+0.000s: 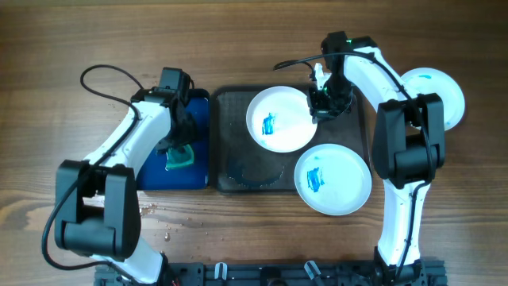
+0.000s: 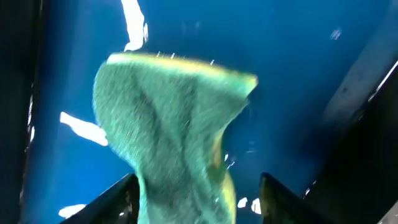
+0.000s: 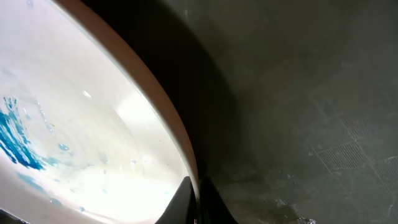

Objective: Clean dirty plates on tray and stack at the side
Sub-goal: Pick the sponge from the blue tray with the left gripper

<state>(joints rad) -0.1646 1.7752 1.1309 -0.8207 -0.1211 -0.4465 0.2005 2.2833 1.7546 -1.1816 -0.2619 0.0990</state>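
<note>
Evidently pinching thin rim of round white blue-smeared plate (image 1: 282, 131) with right end effector (image 1: 324, 102); likely stiff, slick, breakable.

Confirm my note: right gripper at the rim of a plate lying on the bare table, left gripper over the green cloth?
Not quite: the overhead view shows the right gripper at the rim of a plate lying on the dark grey tray, not bare table. The left gripper is over the green cloth.
</note>
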